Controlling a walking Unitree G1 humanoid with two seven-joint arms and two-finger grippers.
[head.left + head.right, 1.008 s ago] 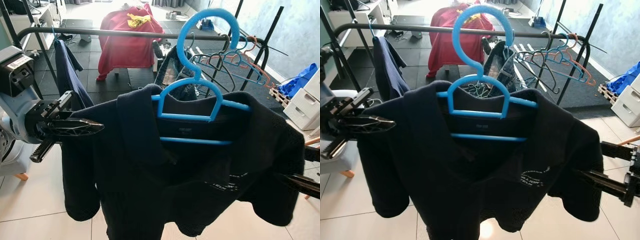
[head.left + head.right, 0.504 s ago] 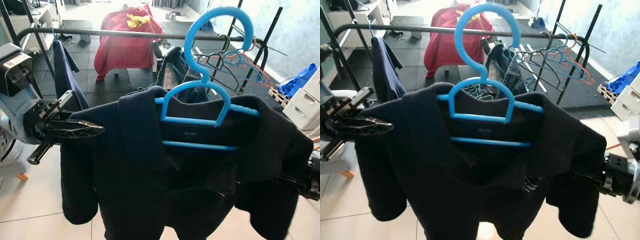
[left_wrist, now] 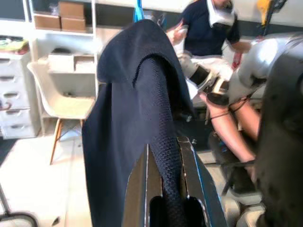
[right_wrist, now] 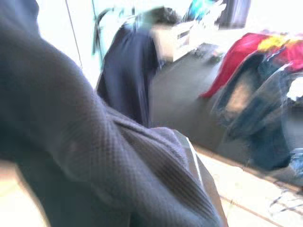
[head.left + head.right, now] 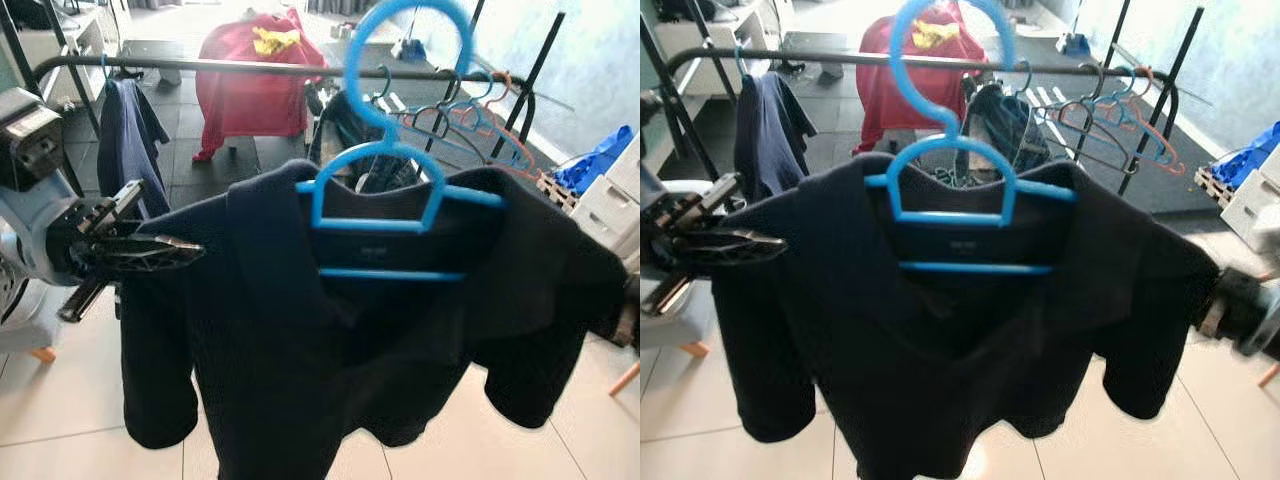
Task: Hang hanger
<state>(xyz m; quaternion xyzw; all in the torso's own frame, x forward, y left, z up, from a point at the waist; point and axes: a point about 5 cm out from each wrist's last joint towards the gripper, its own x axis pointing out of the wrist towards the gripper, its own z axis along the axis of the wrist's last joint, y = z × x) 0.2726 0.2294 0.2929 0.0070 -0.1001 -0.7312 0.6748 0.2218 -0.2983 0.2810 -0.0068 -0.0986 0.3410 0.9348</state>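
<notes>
The left gripper (image 5: 185,250) is clamped on one shoulder of a dark shirt (image 5: 350,340), its fingers (image 3: 189,179) pinching the fabric. The shirt hangs on a blue hanger (image 5: 395,190) held up before a black rail (image 5: 250,68), the hook not yet over it. The right gripper (image 5: 1240,310) is at the other sleeve, fabric draped over it; whether it is closed cannot be told.

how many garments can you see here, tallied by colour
Dark navy: 2, the polo shirt on the blue hanger, and a top hung on the rail
Red: 1, a draped cloth
Denim blue: 1, jeans on the rail
Total: 4
</notes>
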